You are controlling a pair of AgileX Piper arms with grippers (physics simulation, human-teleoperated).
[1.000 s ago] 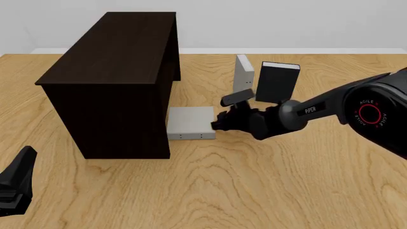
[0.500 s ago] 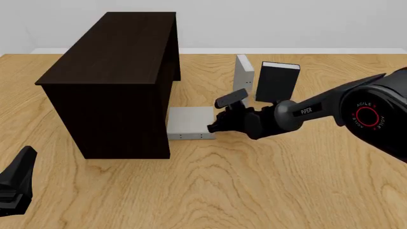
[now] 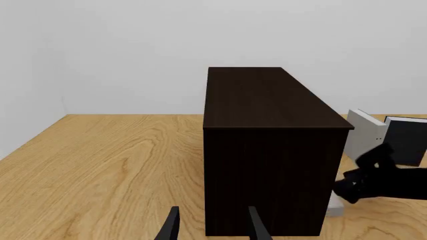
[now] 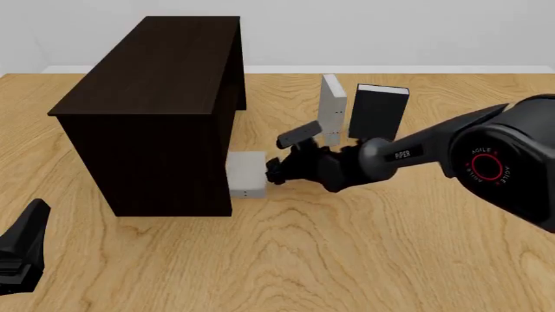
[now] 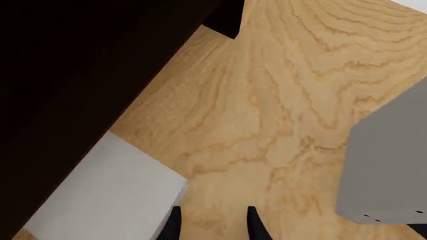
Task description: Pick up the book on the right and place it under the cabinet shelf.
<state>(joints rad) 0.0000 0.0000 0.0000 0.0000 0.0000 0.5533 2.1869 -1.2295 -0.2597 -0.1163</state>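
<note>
The book (image 4: 246, 173) is thin and light grey and lies flat on the table, its left part tucked under the cabinet shelf (image 4: 156, 104), a big, nearly black box. My right gripper (image 4: 272, 171) is low at the book's right edge, open, with nothing between its fingers. In the right wrist view the book (image 5: 100, 195) lies beside the fingertips (image 5: 172, 224) and runs under the dark cabinet shelf (image 5: 80, 60). My left gripper (image 4: 33, 218) hangs open at the near left, far from the book. In the left wrist view the fingers (image 3: 171, 227) face the cabinet shelf (image 3: 267, 150).
Behind the right arm a second grey book (image 4: 331, 104) and a black book (image 4: 377, 112) stand upright. In the right wrist view the grey book (image 5: 393, 165) is close by. The table's far edge (image 4: 390, 70) meets a white wall.
The right gripper has moved left, and the book has slid left with it, further under the cabinet shelf. The left arm has not moved.
</note>
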